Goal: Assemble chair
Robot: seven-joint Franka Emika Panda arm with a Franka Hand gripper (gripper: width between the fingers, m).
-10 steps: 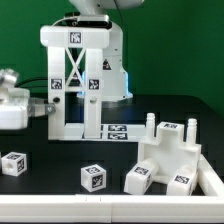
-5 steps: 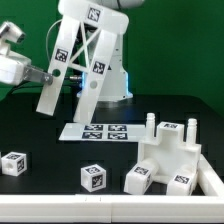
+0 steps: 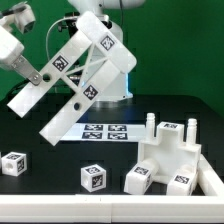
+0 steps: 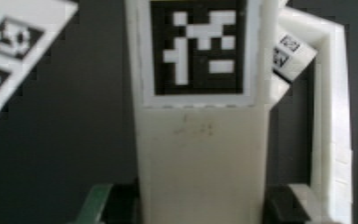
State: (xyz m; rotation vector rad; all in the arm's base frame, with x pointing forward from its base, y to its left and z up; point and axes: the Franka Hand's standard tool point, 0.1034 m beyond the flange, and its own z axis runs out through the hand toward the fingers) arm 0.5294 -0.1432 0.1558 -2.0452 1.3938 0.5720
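One X-braced frame (image 3: pixel 88 68) off the table (image 3: pixel 50 172), tilted, gripper (image 3: pixel 38 78) clamped on its leg

Frame legs slant from lower on the exterior view's left to higher on its right, above the marker board (image 3: pixel 108 130); wrist view has fingers (image 4: pixel 101 200) either side of the tagged leg (image 4: pixel 197 150). First cube (image 3: pixel 13 162) sits at the exterior view's left edge, second cube (image 3: pixel 93 177) front middle, well apart. Notched panel (image 3: pixel 170 155) with pegs up rests at the exterior view's right, apart from the frame
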